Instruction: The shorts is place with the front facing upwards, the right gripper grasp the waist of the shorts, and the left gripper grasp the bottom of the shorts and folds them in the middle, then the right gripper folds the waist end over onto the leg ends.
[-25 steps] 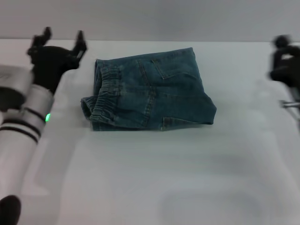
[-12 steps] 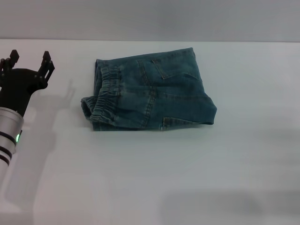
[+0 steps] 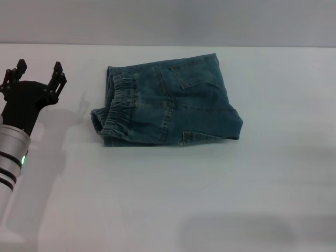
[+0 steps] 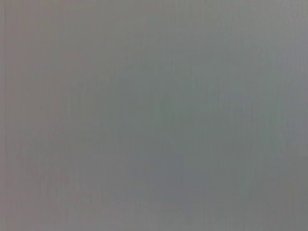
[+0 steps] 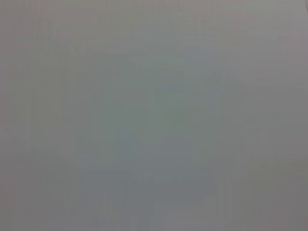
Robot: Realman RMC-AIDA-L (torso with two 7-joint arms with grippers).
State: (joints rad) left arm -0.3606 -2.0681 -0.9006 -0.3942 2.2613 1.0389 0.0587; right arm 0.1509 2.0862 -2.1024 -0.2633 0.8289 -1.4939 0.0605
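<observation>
While folded, shorts (image 3: 168, 107) lie waistband-left | left gripper (image 3: 38, 74) spread apart, well clear.

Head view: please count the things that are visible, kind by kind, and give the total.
Denim shorts, folded: 1
Grippers: 1, the left gripper, open, beside the shorts and apart from them
White table: 1
Total: 3
The right gripper is not in view.

Folded shorts (image 3: 168, 107) on table (image 3: 210, 199), left pincer (image 3: 39, 73) spread, apart
</observation>
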